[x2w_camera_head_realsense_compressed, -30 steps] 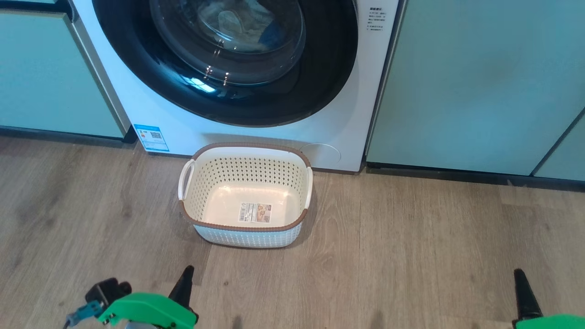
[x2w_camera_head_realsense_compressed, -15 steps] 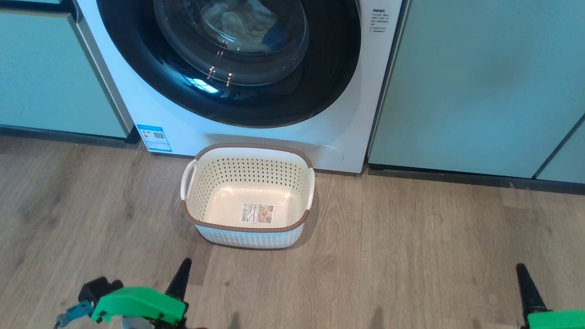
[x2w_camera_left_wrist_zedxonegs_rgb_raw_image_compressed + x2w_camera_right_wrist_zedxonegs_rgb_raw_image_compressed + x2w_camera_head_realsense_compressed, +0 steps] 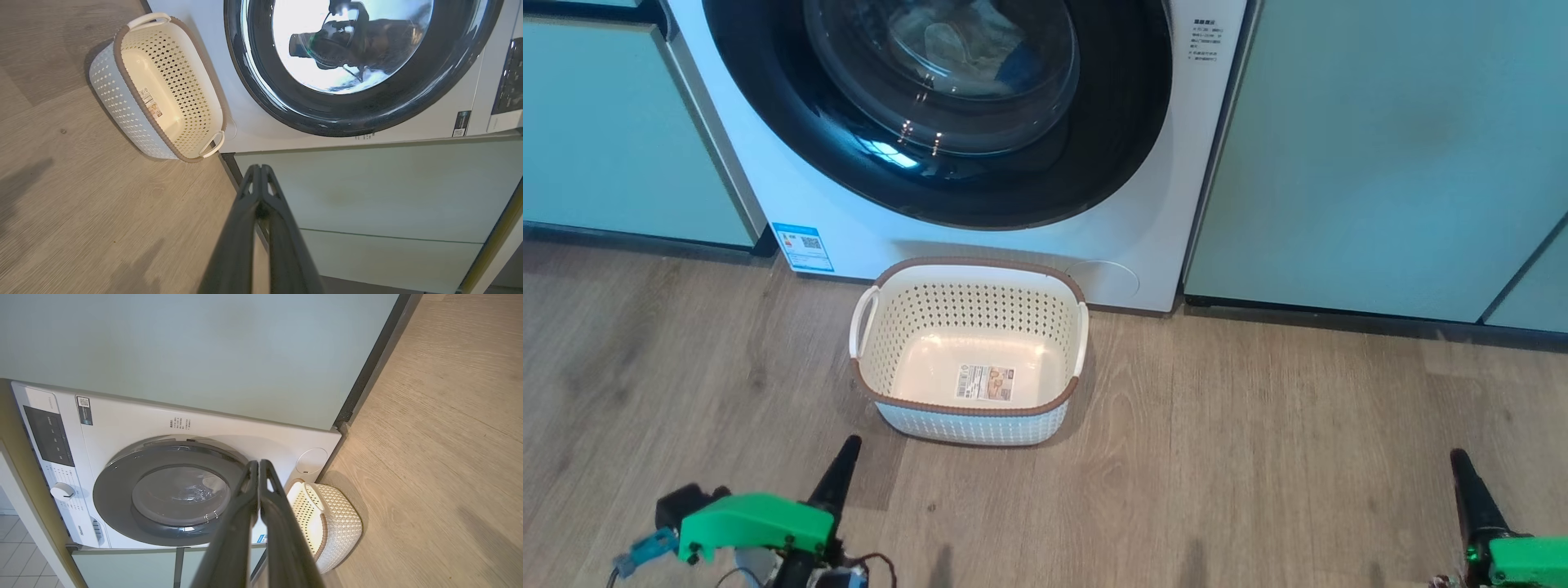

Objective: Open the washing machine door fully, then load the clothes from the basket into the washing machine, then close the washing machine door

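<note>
Nearest, the left gripper [image 3: 843, 457] hovered over the wood floor [image 3: 1258, 457] at the lower left of the head view, its 2 dark fingers pressed together tip to tip and holding nothing. At the lower right, well apart from it, the right gripper [image 3: 1462, 469] was likewise closed on nothing. Just beyond them the basket [image 3: 968, 407] stood upright on the floor, nearer the left gripper, with the label sticker [image 3: 986, 382] on its bottom in plain sight. Its far rim sat just in front of the washing machine [image 3: 1131, 220], between the blue energy sticker [image 3: 803, 247] and the round service flap [image 3: 1112, 276]. Above, the washing machine door [image 3: 1107, 139] stood slightly ajar. Through its glass the clothes [image 3: 964, 41] showed as pale folds with a touch of blue. Pale green cabinets [image 3: 1380, 147] flanked the machine on both sides.
</note>
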{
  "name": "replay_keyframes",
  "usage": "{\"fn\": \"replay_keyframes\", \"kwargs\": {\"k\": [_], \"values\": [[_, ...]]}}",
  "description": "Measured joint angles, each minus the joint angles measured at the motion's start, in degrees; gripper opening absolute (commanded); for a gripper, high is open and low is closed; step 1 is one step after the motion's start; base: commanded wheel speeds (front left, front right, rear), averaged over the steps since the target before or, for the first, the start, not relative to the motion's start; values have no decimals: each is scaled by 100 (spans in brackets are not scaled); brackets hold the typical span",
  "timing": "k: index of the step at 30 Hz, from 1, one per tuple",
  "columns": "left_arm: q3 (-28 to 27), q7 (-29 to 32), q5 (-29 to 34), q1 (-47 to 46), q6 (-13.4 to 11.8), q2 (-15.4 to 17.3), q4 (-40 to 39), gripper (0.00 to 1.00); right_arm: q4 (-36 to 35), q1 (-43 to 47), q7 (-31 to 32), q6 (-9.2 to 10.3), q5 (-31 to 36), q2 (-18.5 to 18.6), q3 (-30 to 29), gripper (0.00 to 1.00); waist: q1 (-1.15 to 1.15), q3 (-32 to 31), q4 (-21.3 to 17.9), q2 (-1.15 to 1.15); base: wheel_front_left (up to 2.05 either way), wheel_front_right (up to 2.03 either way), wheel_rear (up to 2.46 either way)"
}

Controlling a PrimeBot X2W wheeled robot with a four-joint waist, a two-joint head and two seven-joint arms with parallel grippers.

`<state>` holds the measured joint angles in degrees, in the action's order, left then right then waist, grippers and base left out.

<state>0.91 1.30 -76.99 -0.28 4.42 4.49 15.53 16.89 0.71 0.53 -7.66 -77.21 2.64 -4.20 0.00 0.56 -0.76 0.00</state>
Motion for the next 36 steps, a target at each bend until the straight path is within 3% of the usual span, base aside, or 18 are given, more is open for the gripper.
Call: {"fn": "replay_keyframes", "kwargs": {"k": [24, 36], "values": [[-327, 343, -1592, -271, 265, -85, 7, 0, -74, -285, 411, 0, -1573, 26, -142, 0, 0, -38, 76, 0, 0, 0, 0], [-416, 379, -1630, -271, 266, -116, 8, 0, -87, -378, 435, 1, -1608, 27, -160, 0, 0, -38, 76, 0, 0, 0, 0]]}}
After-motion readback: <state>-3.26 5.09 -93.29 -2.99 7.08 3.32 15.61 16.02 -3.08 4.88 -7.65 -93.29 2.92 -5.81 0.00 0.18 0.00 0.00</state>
